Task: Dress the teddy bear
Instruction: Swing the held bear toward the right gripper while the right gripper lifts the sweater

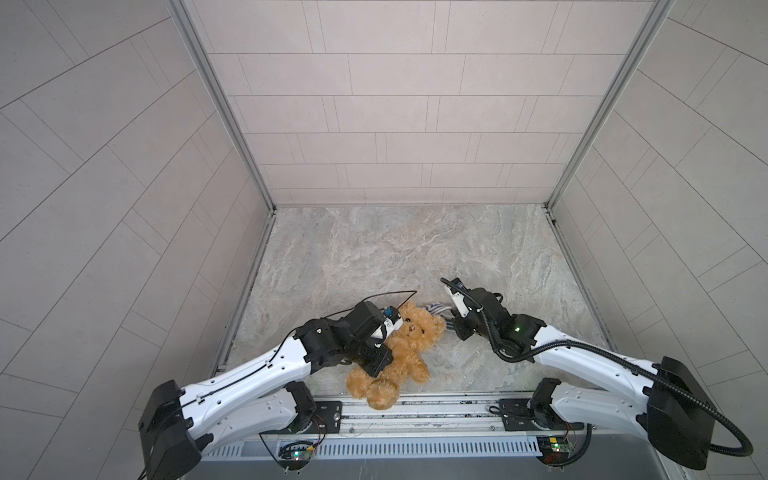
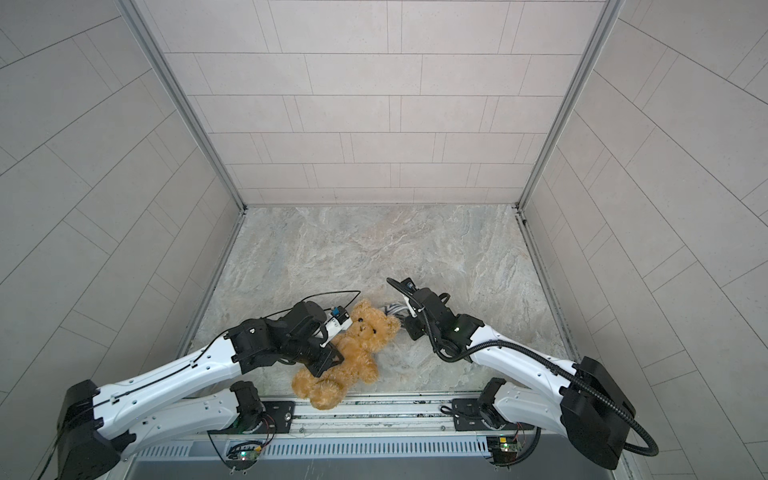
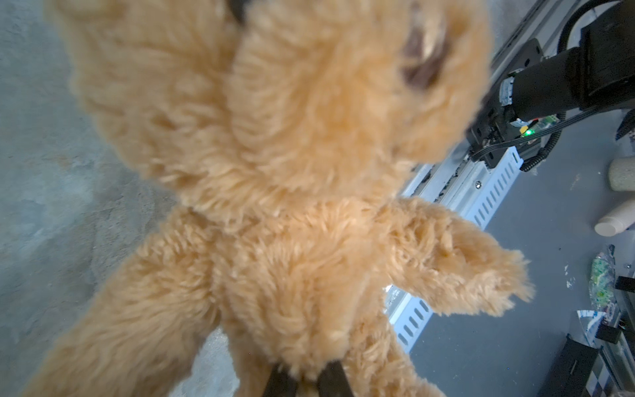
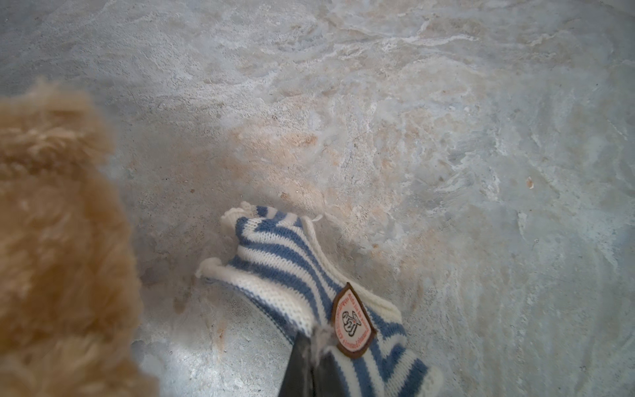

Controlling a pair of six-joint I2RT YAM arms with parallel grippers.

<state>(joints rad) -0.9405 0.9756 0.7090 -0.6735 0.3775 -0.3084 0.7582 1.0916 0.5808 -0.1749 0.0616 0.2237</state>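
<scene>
Marbled tabletop (image 1: 395, 249): left gripper (image 3: 305, 376) pinches the teddy bear (image 1: 399, 349); right gripper (image 4: 312, 364) clamps the striped shirt (image 4: 285, 261).

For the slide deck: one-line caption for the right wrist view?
Right fingers shut on the striped shirt, bear alongside, table beneath.

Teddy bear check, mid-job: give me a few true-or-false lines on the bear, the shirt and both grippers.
1. The teddy bear wears the shirt. False: the shirt is off it, beside its head.
2. The left gripper is shut on the teddy bear. True.
3. The right gripper is open and empty. False: it is shut on the shirt.
4. The shirt carries a badge. True.
5. The teddy bear lies face down. False: it lies face up on the table.
</scene>
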